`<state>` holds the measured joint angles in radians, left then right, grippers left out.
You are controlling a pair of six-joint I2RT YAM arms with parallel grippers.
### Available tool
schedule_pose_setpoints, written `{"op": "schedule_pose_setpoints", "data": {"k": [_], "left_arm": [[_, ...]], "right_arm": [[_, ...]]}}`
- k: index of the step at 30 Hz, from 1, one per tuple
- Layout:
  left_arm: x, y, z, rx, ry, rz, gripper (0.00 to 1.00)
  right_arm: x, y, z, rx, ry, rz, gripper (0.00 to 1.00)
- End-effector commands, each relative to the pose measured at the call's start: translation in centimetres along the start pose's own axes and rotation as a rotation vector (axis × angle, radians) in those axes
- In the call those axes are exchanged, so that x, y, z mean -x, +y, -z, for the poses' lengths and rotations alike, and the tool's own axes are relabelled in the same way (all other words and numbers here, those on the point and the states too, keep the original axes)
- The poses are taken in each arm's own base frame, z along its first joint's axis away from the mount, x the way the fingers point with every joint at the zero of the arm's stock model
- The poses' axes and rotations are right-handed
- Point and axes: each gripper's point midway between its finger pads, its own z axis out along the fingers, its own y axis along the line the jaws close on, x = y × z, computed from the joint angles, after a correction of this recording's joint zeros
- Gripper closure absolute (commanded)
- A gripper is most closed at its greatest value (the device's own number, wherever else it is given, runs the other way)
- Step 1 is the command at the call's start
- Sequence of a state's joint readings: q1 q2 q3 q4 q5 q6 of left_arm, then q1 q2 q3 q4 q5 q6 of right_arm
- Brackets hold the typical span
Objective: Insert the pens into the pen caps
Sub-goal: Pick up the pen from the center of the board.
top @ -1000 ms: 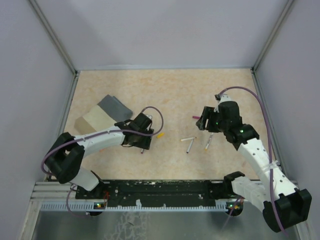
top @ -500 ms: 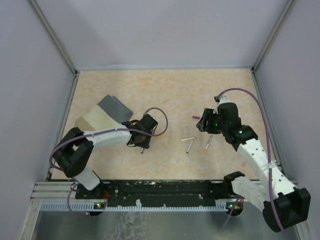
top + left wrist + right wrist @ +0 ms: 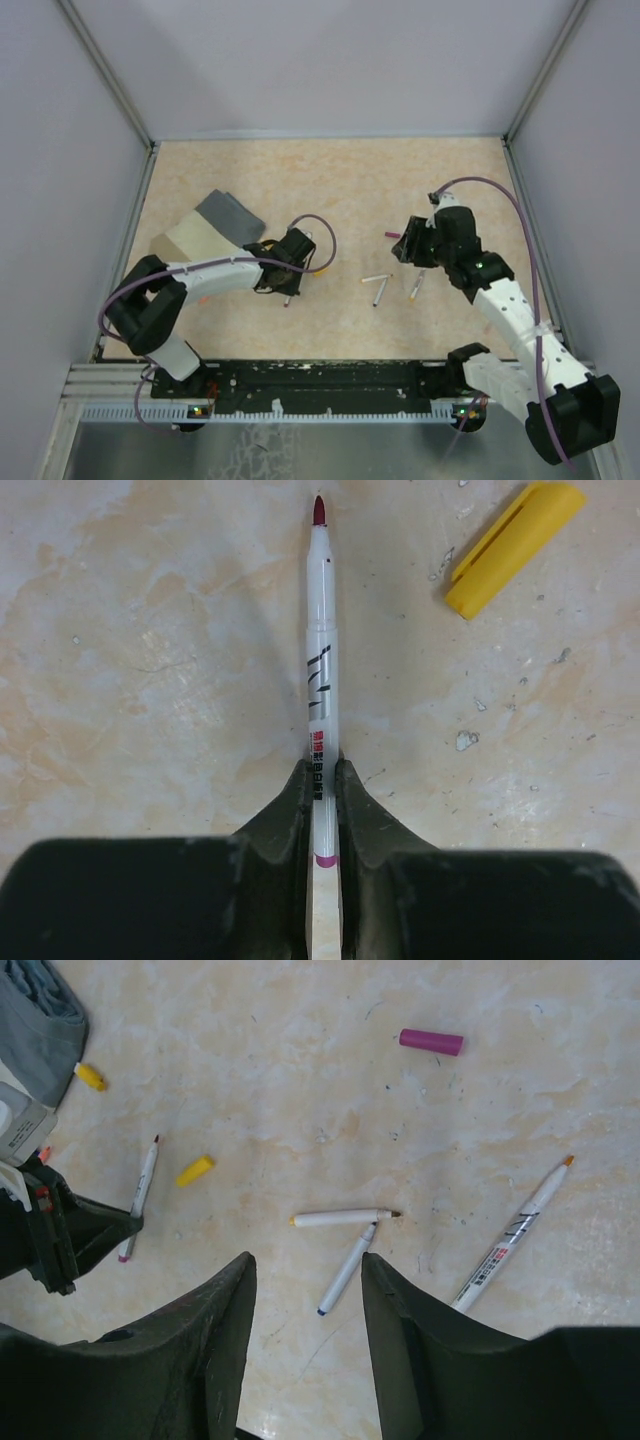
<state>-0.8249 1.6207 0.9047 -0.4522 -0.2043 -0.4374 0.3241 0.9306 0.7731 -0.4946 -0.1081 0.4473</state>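
Two grippers for you: your left gripper (image 3: 322,780) is clamped on the red-tipped pen (image 3: 319,650) near its rear end, with the yellow cap (image 3: 515,547) ahead and to the right. Your right gripper (image 3: 308,1260) hangs open and empty, with the blue-tipped pen (image 3: 347,1265) just ahead of its jaws and the magenta cap (image 3: 431,1041) farther ahead.

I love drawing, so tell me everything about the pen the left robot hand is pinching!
The pen is a thin stick with a white, plastic-looking barrel, a small dark red tip with no cap on, black writing, a red label and a pink band near its back end. The left gripper is shut on that back end, the tip pointing away. It seems to lie flat on the beige table. A yellow cap lies nearby, not touching it.
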Motion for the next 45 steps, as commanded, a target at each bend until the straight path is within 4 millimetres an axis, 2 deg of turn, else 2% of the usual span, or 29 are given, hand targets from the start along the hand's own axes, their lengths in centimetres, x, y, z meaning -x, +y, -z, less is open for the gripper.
{"op": "schedule_pose_setpoints", "data": {"k": [1, 7, 13, 26, 35, 42, 44, 45], "left_arm": [[-0.9, -1.3, 0.4, -0.087, 0.009, -0.005, 0.88], [0.8, -2.5, 2.6, -0.18, -0.084, 0.016, 0.85], [1.1, -3.3, 3.5, -0.243, -0.11, 0.021, 0.83], [2.2, -6.8, 6.2, -0.46, -0.155, 0.06, 0.83], [2.4, -8.1, 7.1, -0.539, -0.155, 0.077, 0.83], [2.8, -8.7, 7.7, -0.574, -0.166, 0.08, 0.83], [2.8, -8.7, 7.8, -0.578, -0.169, 0.076, 0.83], [2.8, -8.7, 7.8, -0.578, -0.169, 0.075, 0.83]], "right_arm": [[0.7, 2.0, -0.2, 0.082, -0.043, -0.024, 0.54], [-1.0, 6.1, -1.8, 0.181, -0.047, -0.121, 0.54], [-3.2, 9.6, -3.4, 0.281, -0.04, -0.288, 0.54], [-6.5, 13.5, -5.5, 0.416, 0.036, -0.535, 0.53], [-8.2, 15.5, -7.2, 0.478, 0.115, -0.566, 0.53], [-9.7, 16.6, -8.3, 0.5, 0.192, -0.567, 0.62], [-9.9, 16.6, -8.4, 0.501, 0.197, -0.569, 0.71], [-9.9, 16.6, -8.5, 0.5, 0.196, -0.57, 0.79]]}}
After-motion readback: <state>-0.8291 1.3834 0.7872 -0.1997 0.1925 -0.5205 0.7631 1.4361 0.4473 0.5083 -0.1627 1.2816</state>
